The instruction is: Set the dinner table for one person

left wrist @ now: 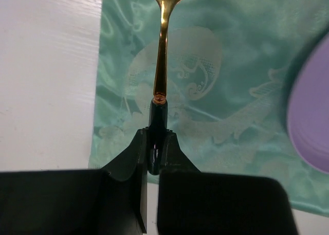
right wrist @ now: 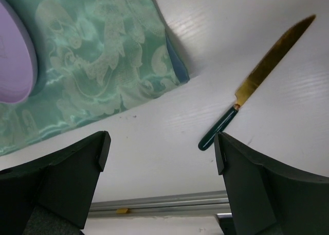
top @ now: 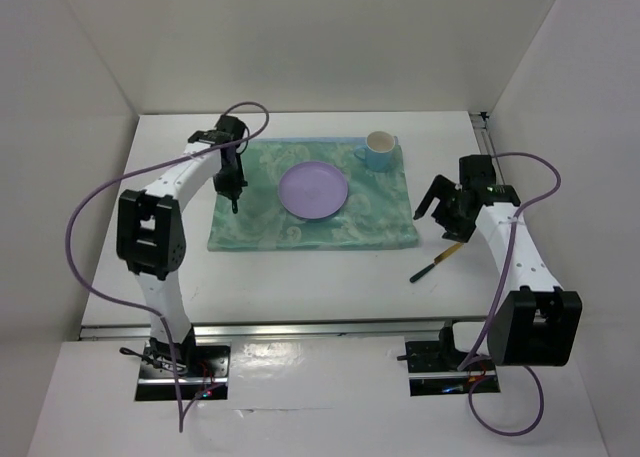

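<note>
The left claw [left wrist: 154, 145] is clamped on the spoon [left wrist: 161, 65], over the mat [left wrist: 231, 55], left of the plate [top: 313, 190]. This looks like the spoon step: next, lower it and let go. The right claw [right wrist: 160, 145] is wide apart near the knife [right wrist: 259, 78], which lies on the white table [top: 330, 287], right of the mat.

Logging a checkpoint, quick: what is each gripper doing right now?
Left gripper: shut on the spoon, gripping its dark handle.
Right gripper: open, holding nothing.
</note>
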`<state>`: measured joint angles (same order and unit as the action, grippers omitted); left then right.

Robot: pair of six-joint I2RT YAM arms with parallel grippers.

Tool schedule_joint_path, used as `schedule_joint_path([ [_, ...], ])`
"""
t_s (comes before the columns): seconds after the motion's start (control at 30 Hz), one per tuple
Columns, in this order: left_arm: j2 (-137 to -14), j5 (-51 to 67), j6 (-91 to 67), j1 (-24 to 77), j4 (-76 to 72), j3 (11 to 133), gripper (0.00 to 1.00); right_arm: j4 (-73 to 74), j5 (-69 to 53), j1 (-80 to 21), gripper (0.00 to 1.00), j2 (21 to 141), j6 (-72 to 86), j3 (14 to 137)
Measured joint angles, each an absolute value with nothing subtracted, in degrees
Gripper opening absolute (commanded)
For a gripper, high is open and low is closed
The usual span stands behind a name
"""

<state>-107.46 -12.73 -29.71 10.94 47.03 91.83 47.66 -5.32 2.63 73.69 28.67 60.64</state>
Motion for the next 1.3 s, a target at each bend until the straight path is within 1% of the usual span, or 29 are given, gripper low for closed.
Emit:
schedule_joint_path([
  [0.07,-111.74,-12.53,-28.32,11.40,47.68,93.17,0.00,47.66,-5.61,2.63,0.95,72.49,29.50,58.92],
  [0.17,-114.80,-11.55,-26.87,11.90,48.99,93.17,0.00,47.94,-6.04,2.63,0.95,70.81,31.16,55.18],
  [0.53,-119.90,-9.15,-24.32,12.97,49.54,94.35,0.00,49.10,-5.63,2.63,0.95,68.03,38.89,49.04],
  [0.87,-125.08,-9.13,-24.12,14.74,50.72,100.18,0.00,48.42,-6.50,2.66,0.95,69.71,41.56,44.56],
  [0.93,-125.91,-9.13,-24.16,14.74,51.11,101.91,0.16,48.07,-6.50,2.66,0.95,70.08,41.87,44.38],
  [0.97,-126.32,-9.15,-24.16,14.74,51.09,102.54,0.21,47.70,-6.55,2.66,0.95,70.22,42.00,44.34],
  [1.0,-126.43,-9.17,-24.21,14.74,50.94,102.69,0.32,47.20,-6.63,2.66,0.95,70.37,42.15,44.29],
  [1.03,-126.48,-9.19,-24.29,14.74,51.05,102.69,0.36,46.68,-6.72,2.66,0.95,70.65,42.30,44.27],
  [1.1,-126.48,-9.19,-24.38,14.74,51.40,102.69,0.40,45.82,-6.79,2.66,0.95,71.35,42.61,44.27],
  [1.13,-126.48,-9.23,-24.43,14.74,51.44,102.69,0.40,45.45,-6.79,2.66,0.95,71.83,42.74,44.25],
  [1.27,-126.19,-10.72,-25.58,14.72,52.58,102.87,0.42,43.79,-6.68,2.66,0.90,73.28,43.64,43.22],
  [1.3,-125.93,-11.16,-25.71,14.72,53.01,103.13,0.43,43.40,-6.37,2.66,0.88,73.30,43.94,42.68],
])
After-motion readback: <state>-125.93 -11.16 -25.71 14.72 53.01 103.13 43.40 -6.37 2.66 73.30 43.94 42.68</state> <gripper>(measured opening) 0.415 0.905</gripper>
